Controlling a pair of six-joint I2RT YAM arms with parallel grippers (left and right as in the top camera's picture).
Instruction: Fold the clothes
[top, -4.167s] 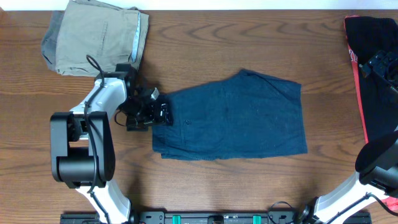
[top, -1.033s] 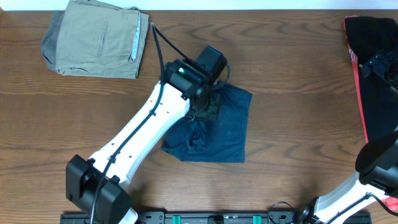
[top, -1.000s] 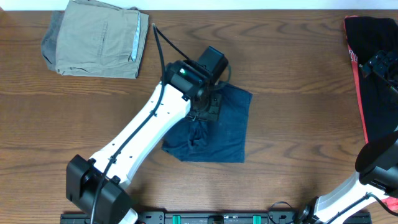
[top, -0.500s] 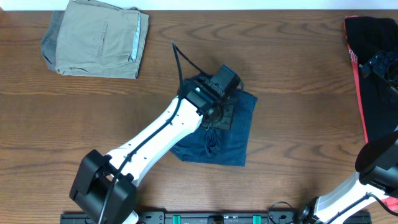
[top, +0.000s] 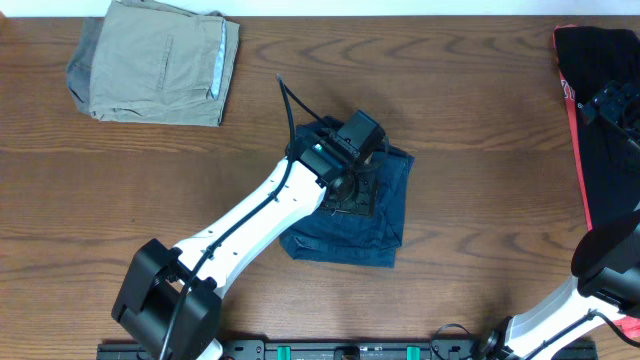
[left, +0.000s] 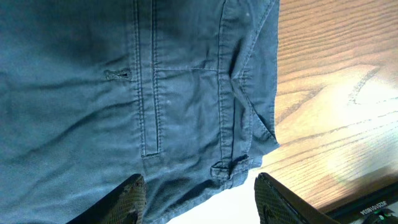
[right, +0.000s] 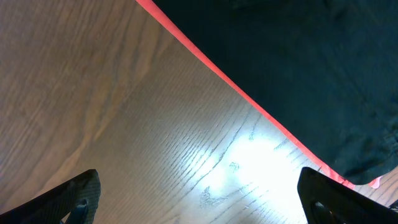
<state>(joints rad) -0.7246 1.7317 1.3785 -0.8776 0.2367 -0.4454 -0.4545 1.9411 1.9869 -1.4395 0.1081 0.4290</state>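
The dark navy shorts lie folded over into a compact shape at the table's middle. In the left wrist view, the shorts show the waistband, a belt loop and a back pocket slit. My left gripper hovers over the shorts' upper part. Its jaws are open, straddling the waistband corner with nothing clamped. My right gripper is far right, and its jaws are open and empty over bare wood.
Grey folded shorts lie at the back left. A black garment with a red-pink stripe lies along the right edge and also shows in the right wrist view. The wooden table shows between them.
The shorts lay spread out flat earlier; now they are folded over. In the last second my left gripper moved right and slightly toward the front, and the shorts shifted with it.
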